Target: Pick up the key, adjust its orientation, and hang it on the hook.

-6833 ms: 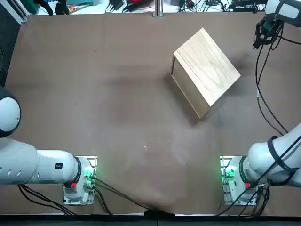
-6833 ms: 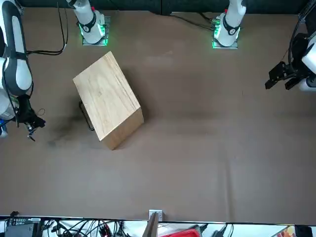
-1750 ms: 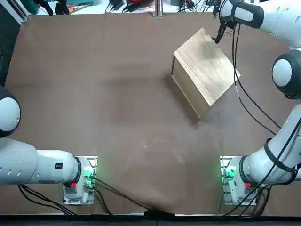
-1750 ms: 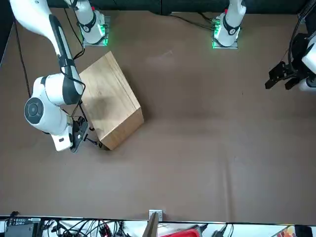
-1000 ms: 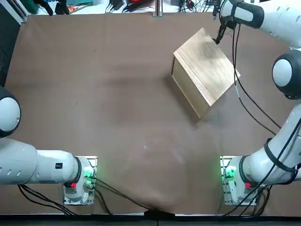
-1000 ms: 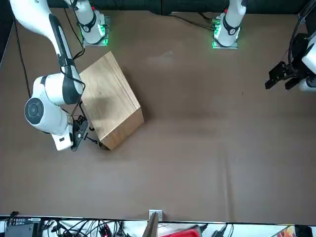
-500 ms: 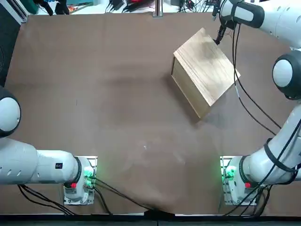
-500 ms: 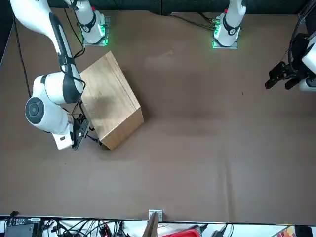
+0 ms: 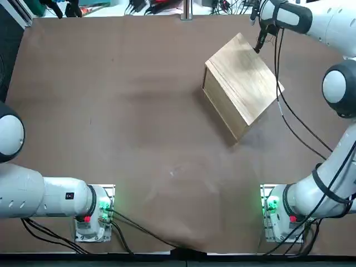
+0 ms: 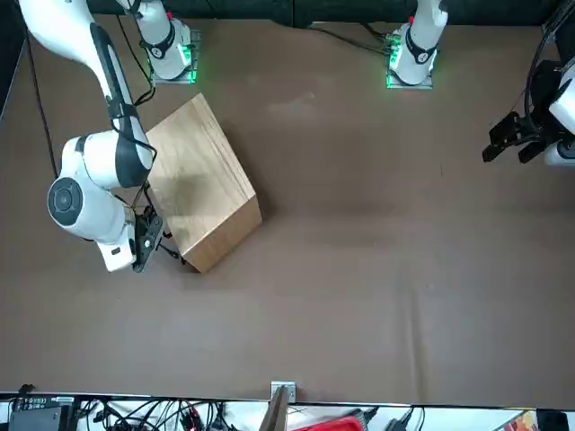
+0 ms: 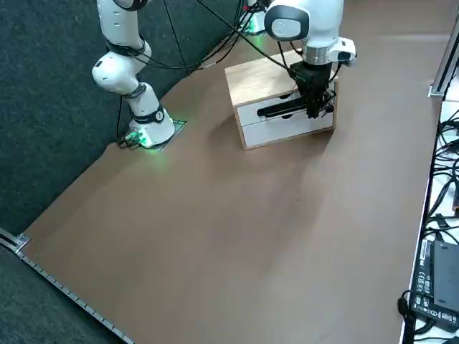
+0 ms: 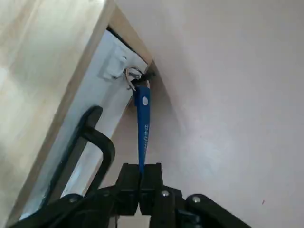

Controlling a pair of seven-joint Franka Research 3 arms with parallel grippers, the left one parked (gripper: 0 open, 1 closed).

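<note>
The key [image 12: 142, 124] is a slim blue strip with a metal ring [image 12: 134, 78] at its far end. That ring rests against the small white hook [image 12: 114, 67] on the white front of the light wooden box [image 9: 242, 75]; whether it is over the hook I cannot tell. My right gripper [image 12: 140, 176] is shut on the key's near end. It hangs at the box's far face [image 11: 287, 125], by the black handle [image 11: 281, 110]. The same gripper [image 9: 259, 43] shows at the box's far corner from above, and low beside the box [image 10: 198, 180] as a gripper [image 10: 146, 242] from the front.
The box sits turned on the brown table [image 9: 122, 111] at the back right. The right arm's black cable [image 9: 289, 117] trails over the table beside it. Cables and devices [image 10: 180, 415] crowd the table's far edge, past a small metal bracket [image 9: 186, 16].
In the earliest frames the right gripper hung off at the table's right edge; it now stands at the box's hook face. Over the last second it has only crept slightly.
</note>
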